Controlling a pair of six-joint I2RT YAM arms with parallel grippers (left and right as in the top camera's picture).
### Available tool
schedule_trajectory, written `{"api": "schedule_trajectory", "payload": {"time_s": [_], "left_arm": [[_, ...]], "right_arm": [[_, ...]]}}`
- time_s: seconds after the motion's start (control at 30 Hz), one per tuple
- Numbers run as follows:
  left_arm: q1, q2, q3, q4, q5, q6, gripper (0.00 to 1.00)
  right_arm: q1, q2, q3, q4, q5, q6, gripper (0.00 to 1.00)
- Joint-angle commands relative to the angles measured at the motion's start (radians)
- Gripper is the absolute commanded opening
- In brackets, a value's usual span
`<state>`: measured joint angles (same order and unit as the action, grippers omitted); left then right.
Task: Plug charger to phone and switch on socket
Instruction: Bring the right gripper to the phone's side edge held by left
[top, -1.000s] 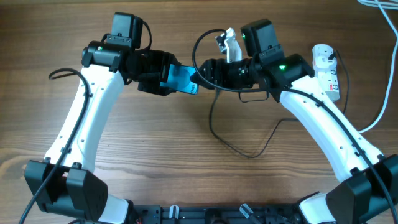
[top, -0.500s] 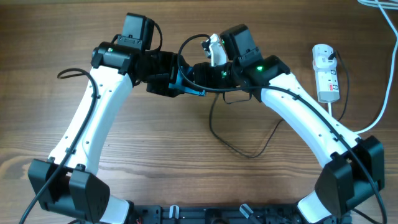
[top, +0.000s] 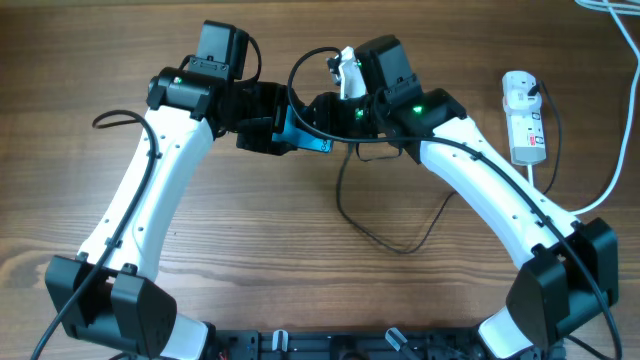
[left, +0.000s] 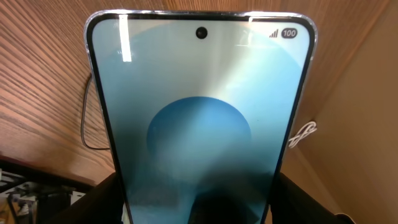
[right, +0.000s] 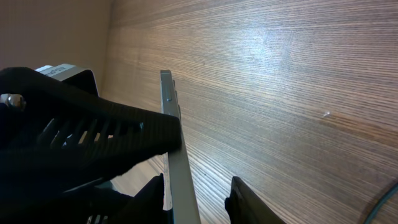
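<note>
The phone (top: 291, 131) is lifted off the table, its teal screen filling the left wrist view (left: 199, 124). My left gripper (top: 270, 132) is shut on its lower sides (left: 199, 208). My right gripper (top: 318, 114) meets it from the right. In the right wrist view its fingers (right: 198, 199) straddle the phone's thin grey edge (right: 176, 149); one finger touches it, the other stands apart. The charger cable (top: 380, 236) (top: 300, 66) loops over the table below the right arm. Its plug tip is hidden. The socket (top: 527, 125) lies at the far right.
A thick white cable (top: 622, 160) runs down the right edge of the table past the socket. A black plug sits in the socket's upper end (top: 520, 95). Both white arms reach in from the front edge. Bare wood shows in front.
The right gripper moved left, the left one slightly right, and they came closer together a second ago. In the last half second they have barely moved.
</note>
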<state>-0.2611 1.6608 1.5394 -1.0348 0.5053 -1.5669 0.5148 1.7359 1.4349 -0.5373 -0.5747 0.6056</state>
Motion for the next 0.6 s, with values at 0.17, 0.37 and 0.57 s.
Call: {"api": "schedule_trajectory", "payload": {"time_s": [0.17,0.37,0.57], "left_arm": [[-0.005,-0.009,0.019,0.031,0.045,-0.043,0.04],[-0.005,-0.009,0.019,0.029,0.047,-0.042,0.04],[-0.005,-0.009,0.019,0.029,0.047,-0.042,0.04]], "right_arm": [[0.005,0.01,0.01,-0.003,0.017,0.025,0.29],[0.005,0.01,0.009,-0.002,0.017,0.026,0.19],[0.005,0.01,0.01,0.001,0.003,0.045,0.11]]}}
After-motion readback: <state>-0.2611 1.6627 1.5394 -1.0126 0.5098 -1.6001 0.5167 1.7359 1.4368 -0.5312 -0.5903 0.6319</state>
